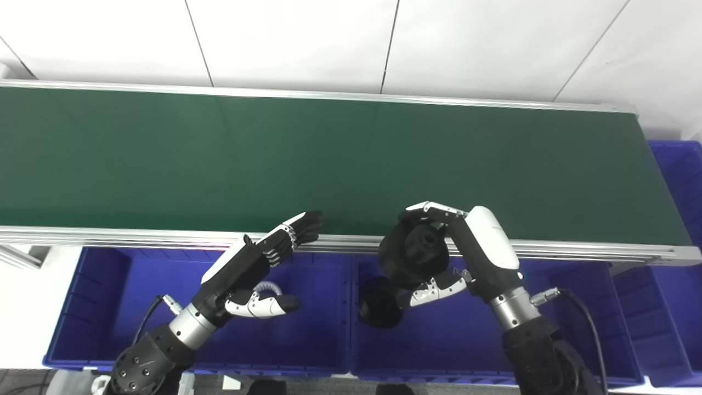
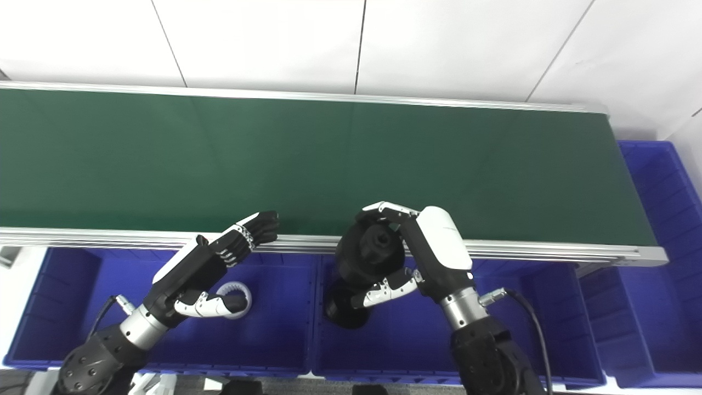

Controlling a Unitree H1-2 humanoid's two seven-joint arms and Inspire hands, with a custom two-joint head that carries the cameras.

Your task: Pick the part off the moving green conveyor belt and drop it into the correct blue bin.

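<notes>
My right hand (image 1: pixel 466 247) is shut on a black round part (image 1: pixel 411 249), holding it over the near rail of the green conveyor belt (image 1: pixel 329 153) and above the middle blue bin (image 1: pixel 455 334). A second black round part (image 1: pixel 379 309) lies in that bin, just below the held one. My left hand (image 1: pixel 258 263) hangs open over the left blue bin (image 1: pixel 109 307), fingers pointing toward the belt's near rail and holding nothing. A white ring part (image 2: pixel 235 295) lies in the left bin, partly hidden by the thumb. No part shows on the belt.
The belt's silver near rail (image 1: pixel 164 237) runs between the belt and the bins. Another blue bin (image 1: pixel 680 181) stands past the belt's right end, and one more (image 1: pixel 658 312) sits at the lower right. White wall panels stand beyond the belt.
</notes>
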